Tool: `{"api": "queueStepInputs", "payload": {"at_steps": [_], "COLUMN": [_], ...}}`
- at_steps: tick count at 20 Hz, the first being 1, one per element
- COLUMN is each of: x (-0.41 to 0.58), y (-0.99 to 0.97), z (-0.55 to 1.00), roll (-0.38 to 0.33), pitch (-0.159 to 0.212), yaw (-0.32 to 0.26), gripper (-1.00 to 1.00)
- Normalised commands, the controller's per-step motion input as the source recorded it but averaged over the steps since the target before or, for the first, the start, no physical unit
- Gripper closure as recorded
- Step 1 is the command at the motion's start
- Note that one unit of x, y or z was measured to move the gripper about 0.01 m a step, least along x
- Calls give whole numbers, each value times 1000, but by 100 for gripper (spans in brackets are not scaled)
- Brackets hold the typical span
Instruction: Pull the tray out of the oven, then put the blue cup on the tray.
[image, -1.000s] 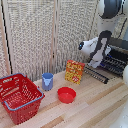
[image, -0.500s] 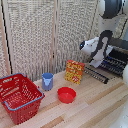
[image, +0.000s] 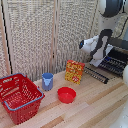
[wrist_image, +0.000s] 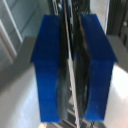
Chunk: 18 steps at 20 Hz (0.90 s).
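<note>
Tray (image: 116, 65) sits at the exterior view's right edge, a dark rack of thin parallel bars sticking out from the oven (image: 121, 44) front, roughly level, above the table (image: 90, 107). Only part of the oven shows; the rest is cut off by the frame and hidden behind the arm.

Gripper (image: 100, 61) is down at the tray's near-left corner. In the wrist view the two blue pads (wrist_image: 50, 70) are nearly together with a thin bar (wrist_image: 72, 75) running between them, so the jaws are closed down on a tray bar. Contact looks real but the picture is blurred.

Cup (image: 47, 81) stands upright on the table, well apart from the tray, over toward the exterior view's left. It is just beside the red basket (image: 19, 97), on the basket's right, and behind and left of the red bowl (image: 66, 94). Not touching either, as far as I can tell.

Yellow-orange box (image: 75, 72) stands upright between the cup and the oven, near the slatted screen (image: 45, 35) at the back. A dark ribbed strip (image: 96, 75) lies on the table just right of the box, below the tray.
</note>
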Motion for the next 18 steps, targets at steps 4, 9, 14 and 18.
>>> {"api": "queueStepInputs", "payload": {"at_steps": [4,9,14,18], "x": [214,319,361,338], "y": [761,809,812,982], "z": [26,-28,-270,-559], "roll": [101,83,9,-28], "pitch": [-144,-78,-10,0], "yaw": [-65,-49,-77,-47], "gripper": [100,100,100,100]}}
